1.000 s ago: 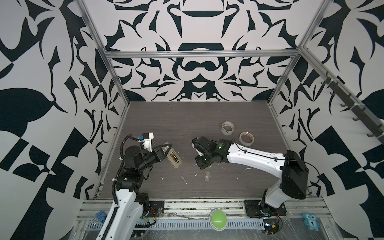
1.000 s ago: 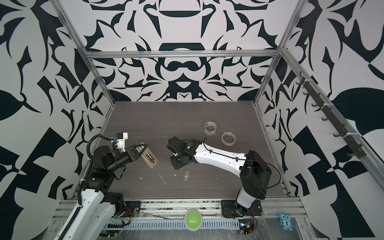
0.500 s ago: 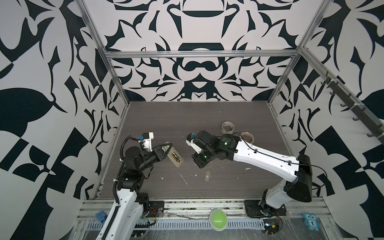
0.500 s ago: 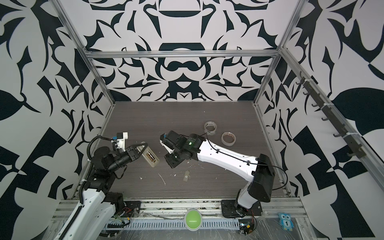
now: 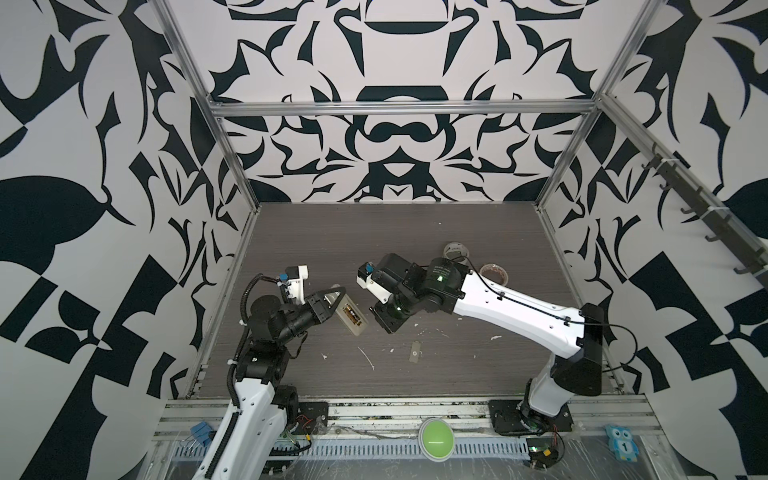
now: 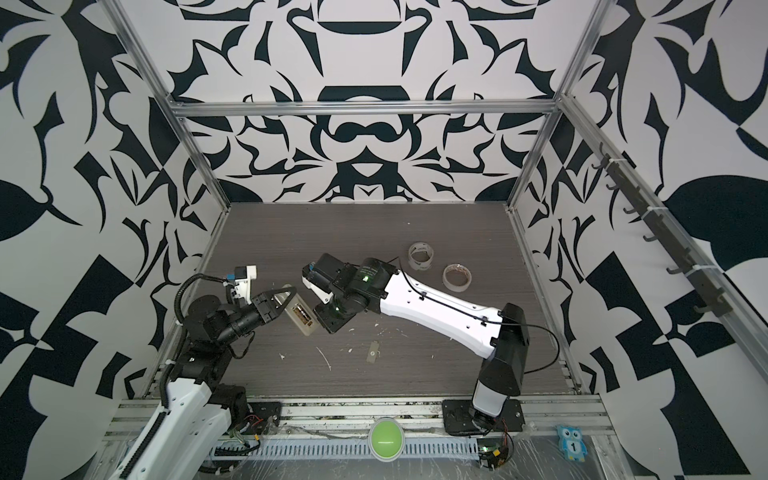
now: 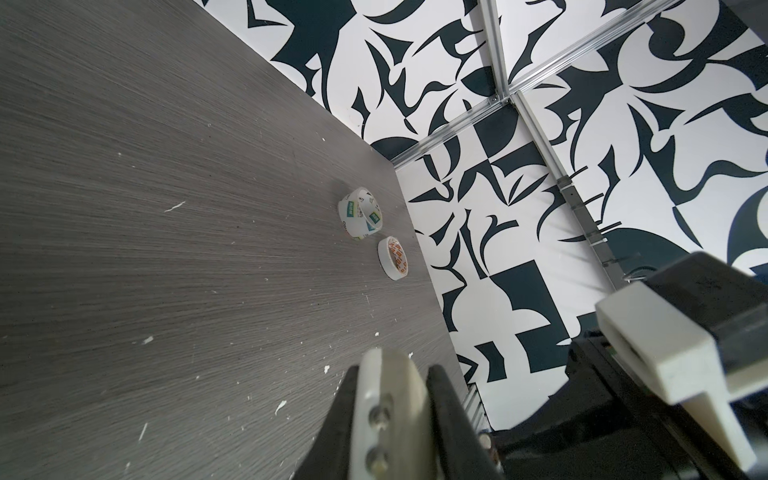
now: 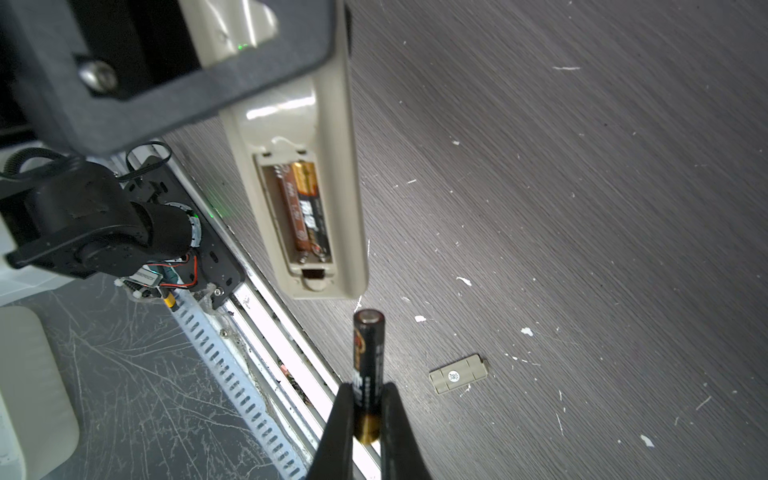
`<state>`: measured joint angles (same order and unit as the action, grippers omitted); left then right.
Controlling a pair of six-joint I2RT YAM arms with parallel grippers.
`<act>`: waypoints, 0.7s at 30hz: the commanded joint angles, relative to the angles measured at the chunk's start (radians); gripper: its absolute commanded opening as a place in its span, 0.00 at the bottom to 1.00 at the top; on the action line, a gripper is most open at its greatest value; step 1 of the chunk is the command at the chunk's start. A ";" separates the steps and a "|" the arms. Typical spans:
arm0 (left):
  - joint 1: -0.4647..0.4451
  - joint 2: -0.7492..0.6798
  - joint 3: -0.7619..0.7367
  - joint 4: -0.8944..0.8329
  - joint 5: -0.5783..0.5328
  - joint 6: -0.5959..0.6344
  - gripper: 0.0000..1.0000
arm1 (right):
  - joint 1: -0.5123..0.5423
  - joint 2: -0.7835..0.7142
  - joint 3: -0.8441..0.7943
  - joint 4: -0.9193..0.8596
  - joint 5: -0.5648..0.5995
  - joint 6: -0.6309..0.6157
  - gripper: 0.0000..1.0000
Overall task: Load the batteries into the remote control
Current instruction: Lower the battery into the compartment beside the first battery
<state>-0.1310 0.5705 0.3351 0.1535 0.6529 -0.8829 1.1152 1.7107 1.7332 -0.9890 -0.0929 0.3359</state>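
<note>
- The counter (image 5: 374, 232) is grey woodgrain flecked with white scraps. Every place below is given from the remote control.
- The remote control (image 8: 291, 120) is a pale handset turned back-up. One end is pinched in the left pincer (image 5: 334, 297), whose fingers are pressed onto its two faces. It appears to be held clear of the counter.
- Two tape rolls (image 6: 420, 255) sit well apart from the remote control, beyond the right arm. They have no part in this task.
- The battery compartment (image 8: 297, 216) is open in the remote control's back, near its free end.
- The compartment cover (image 8: 458, 374) lies flat on the counter near the remote control's free end, apart from it.
- The seated battery (image 8: 309, 208) lies lengthwise in the compartment. The bay beside it looks unfilled, though glare makes that uncertain.
- The second battery (image 8: 368, 353) is just past the remote control's free end and does not touch it. The right pincer (image 8: 368, 388) is clamped on it near its gold end, so its dark end points at the handset.
- Judged progress is about halfway: the cover is off and one cell is in. The held cell must be lined up and pressed into the free bay, and the cover probably refitted.
</note>
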 commanded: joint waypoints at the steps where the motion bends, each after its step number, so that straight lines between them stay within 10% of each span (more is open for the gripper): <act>1: 0.003 -0.018 -0.015 0.048 0.019 -0.013 0.00 | 0.010 0.018 0.078 -0.053 0.004 -0.012 0.00; 21: 0.004 -0.008 -0.018 0.096 0.043 -0.055 0.00 | 0.042 0.146 0.252 -0.099 -0.027 -0.037 0.00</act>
<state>-0.1310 0.5606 0.3336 0.1997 0.6712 -0.9222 1.1488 1.8652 1.9347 -1.0721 -0.1101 0.3134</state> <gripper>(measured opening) 0.246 0.121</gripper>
